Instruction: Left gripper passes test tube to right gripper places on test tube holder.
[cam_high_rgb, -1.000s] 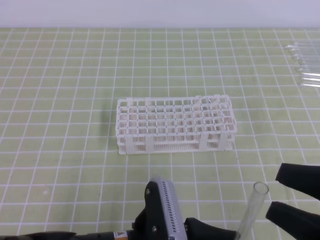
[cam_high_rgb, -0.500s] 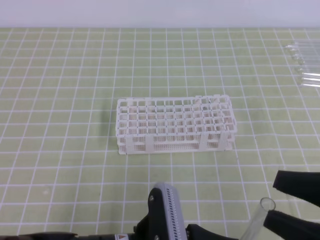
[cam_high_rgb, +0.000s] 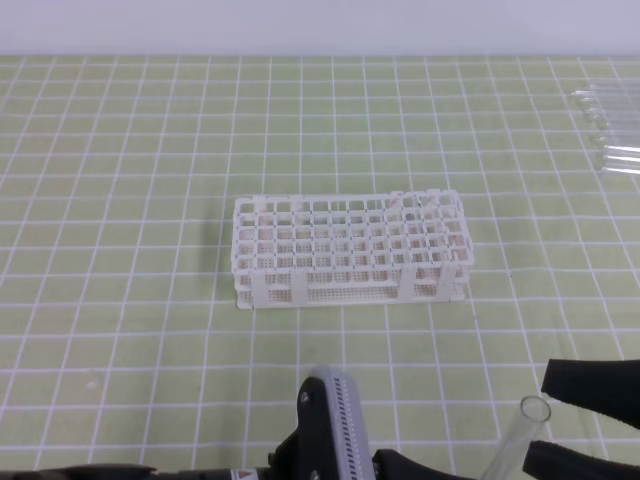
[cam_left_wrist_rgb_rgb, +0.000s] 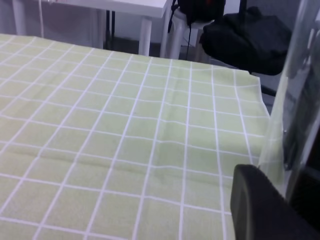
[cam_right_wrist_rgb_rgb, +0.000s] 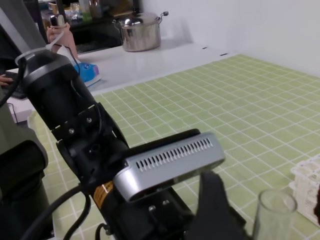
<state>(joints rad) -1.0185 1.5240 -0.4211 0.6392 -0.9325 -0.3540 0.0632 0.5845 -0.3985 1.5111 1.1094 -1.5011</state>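
Green cloth (cam_high_rgb: 120, 150) ruled with white grid lines covers much of the table, flat and matte, and the test tube holder (cam_high_rgb: 348, 250) sits near its middle as the fixed point for everything else. Nearest the viewer, well in front of the holder and low at the frame's edge, the left gripper (cam_high_rgb: 440, 470) reaches in from the left: a dark arm lying almost level, its silver-grey block with a row of vent slits turned upward, an orange label just below it. It carries the test tube (cam_high_rgb: 515, 440), slim clear glass with a round open rim, standing tilted with the rim up and leaning toward the right; the lower end is out of sight, so the grip itself shows best in the left wrist view, where the glass runs up beside one black finger (cam_left_wrist_rgb_rgb: 265, 210). Just right of the tube, also in front of the holder, the right gripper (cam_high_rgb: 585, 420) comes in from the right edge, two black fingers spread apart one above the other, the tube's rim near the gap between them and apart from the upper one. The holder is white plastic, a tiered rectangular lattice of small square holes. Beyond it, far to the right, a bunch of clear tubes (cam_high_rgb: 610, 130) lies on the cloth.
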